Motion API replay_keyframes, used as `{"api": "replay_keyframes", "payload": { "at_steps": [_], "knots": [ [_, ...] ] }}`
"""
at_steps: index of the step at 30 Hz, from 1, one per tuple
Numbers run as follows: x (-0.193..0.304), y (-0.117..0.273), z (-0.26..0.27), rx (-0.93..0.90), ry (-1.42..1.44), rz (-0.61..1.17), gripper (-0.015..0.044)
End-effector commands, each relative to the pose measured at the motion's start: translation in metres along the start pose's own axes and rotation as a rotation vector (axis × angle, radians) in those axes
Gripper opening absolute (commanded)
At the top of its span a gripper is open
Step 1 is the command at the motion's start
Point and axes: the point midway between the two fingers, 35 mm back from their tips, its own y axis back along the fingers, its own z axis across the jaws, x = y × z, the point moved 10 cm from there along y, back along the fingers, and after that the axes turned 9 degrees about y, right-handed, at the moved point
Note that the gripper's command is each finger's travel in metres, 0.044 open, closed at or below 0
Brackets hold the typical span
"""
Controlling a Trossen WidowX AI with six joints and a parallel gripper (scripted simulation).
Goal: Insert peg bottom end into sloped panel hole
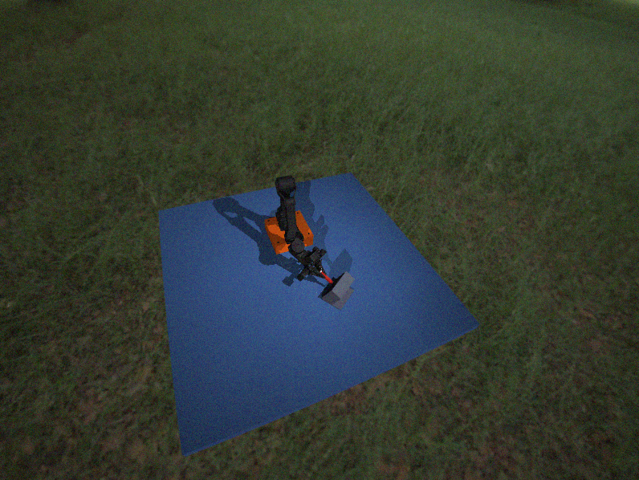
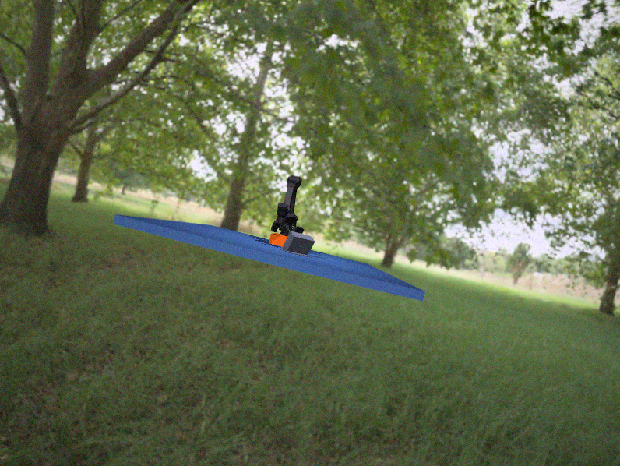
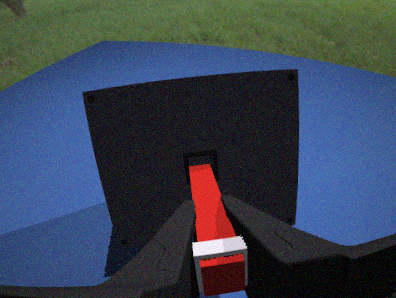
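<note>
Wrist view: I have my black two-fingered gripper (image 3: 207, 208) (image 1: 319, 266) closed on the long red square-sided peg (image 3: 206, 195) (image 1: 326, 277), a finger against either side. A white band (image 3: 220, 247) wraps the peg near its end closest to the camera. The peg's far end is at the square hole (image 3: 201, 157) in the dark, flat sloped panel (image 3: 145, 135); I cannot tell whether its tip is inside. From the top, my black jointed arm (image 1: 290, 221) (image 2: 291, 192) rises from an orange base plate (image 1: 271, 229) (image 2: 274, 239), and the peg slants down toward the grey block (image 1: 338, 291) (image 2: 301, 243) that carries the panel, on the blue table (image 1: 247, 335) (image 2: 225, 245).
</note>
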Motion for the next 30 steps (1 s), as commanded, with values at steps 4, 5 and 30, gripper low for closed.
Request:
{"api": "replay_keyframes", "payload": {
  "at_steps": [4, 5, 30],
  "knots": [
    [0.0004, -0.0013, 0.0000, -0.002, -0.001, 0.002, 0.0000],
    [0.0003, -0.0016, -0.0001, -0.002, -0.001, 0.002, 0.0000],
    [-0.0014, -0.0064, -0.0021, -0.002, -0.001, 0.001, 0.0000]
  ]
}}
